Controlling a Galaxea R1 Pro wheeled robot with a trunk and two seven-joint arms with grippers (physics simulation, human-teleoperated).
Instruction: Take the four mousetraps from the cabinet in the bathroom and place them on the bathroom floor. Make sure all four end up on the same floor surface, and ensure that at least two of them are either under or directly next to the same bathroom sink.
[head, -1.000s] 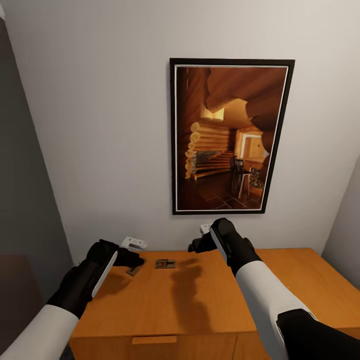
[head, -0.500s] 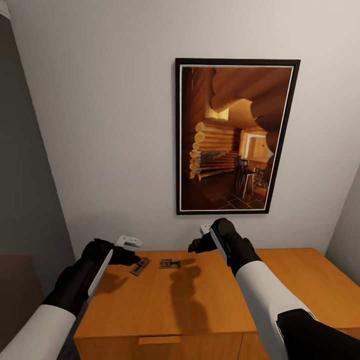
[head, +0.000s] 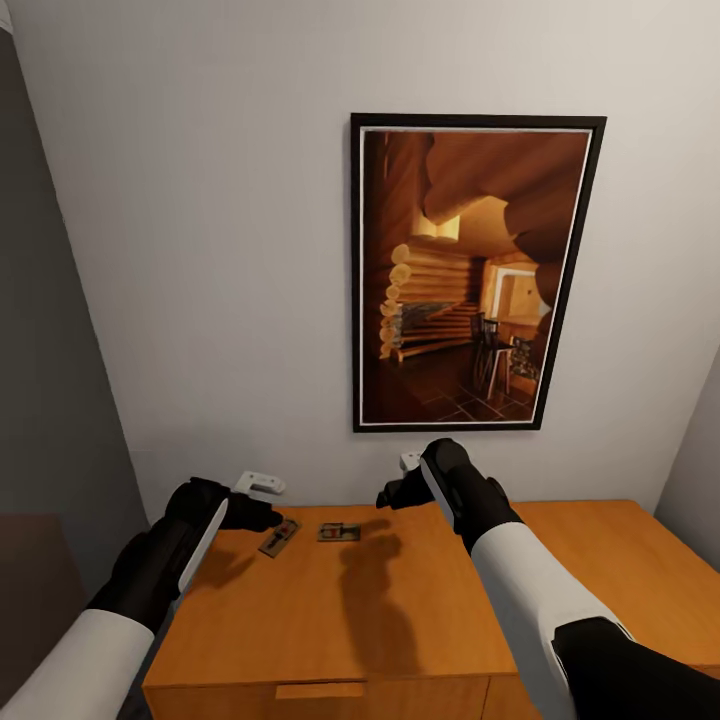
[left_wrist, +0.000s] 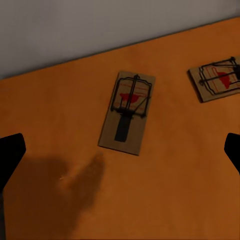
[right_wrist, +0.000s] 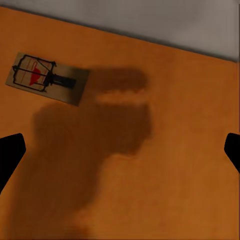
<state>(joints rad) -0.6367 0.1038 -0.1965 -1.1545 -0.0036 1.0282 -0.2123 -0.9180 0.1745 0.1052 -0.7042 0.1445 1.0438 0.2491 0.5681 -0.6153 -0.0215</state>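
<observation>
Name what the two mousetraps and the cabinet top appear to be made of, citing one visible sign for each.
Mousetraps: probably matte pale-brown wooden boards, flat with faint grain, carrying thin dark wire that looks like metal, plus a red patch. Cabinet top: orange-brown, smooth and evenly coloured; likely finished wood or veneer, since it takes soft shadows without sharp reflections.

orange-brown cabinet (head: 330, 610) top against a pale wall; two mousetraps (head: 279, 537) (head: 339, 532) lying flat near its back edge, side by side, apart. left gripper (head: 262, 500) just beside the left trap; right gripper (head: 398, 478) raised above the top. framed picture (head: 475, 272) on the wall.
</observation>
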